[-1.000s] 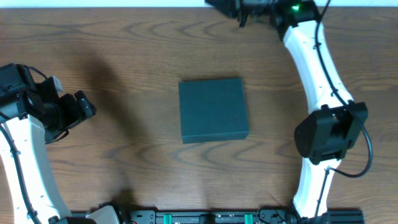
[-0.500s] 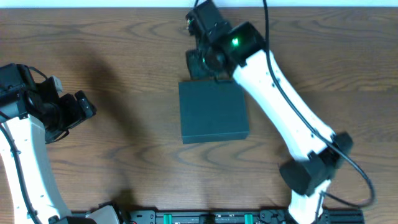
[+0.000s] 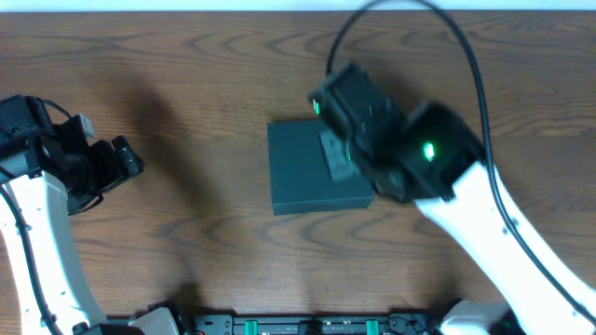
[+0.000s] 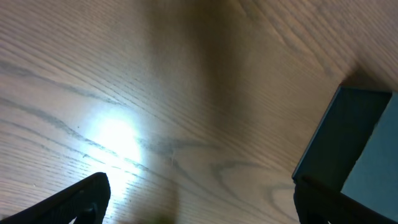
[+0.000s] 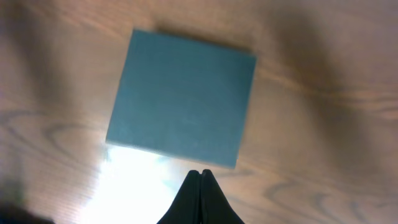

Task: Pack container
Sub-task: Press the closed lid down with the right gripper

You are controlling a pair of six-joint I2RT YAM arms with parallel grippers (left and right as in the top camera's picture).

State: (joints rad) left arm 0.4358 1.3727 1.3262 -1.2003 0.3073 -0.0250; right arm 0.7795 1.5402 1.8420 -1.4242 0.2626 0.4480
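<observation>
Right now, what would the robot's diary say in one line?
container: lid shut | right gripper: shut, empty, above container | left gripper: open, empty, off to container's left

Wood-grain table (image 3: 186,65) w/ glare patch (image 4: 112,134), white strip (image 3: 140,5) — far edge
</observation>
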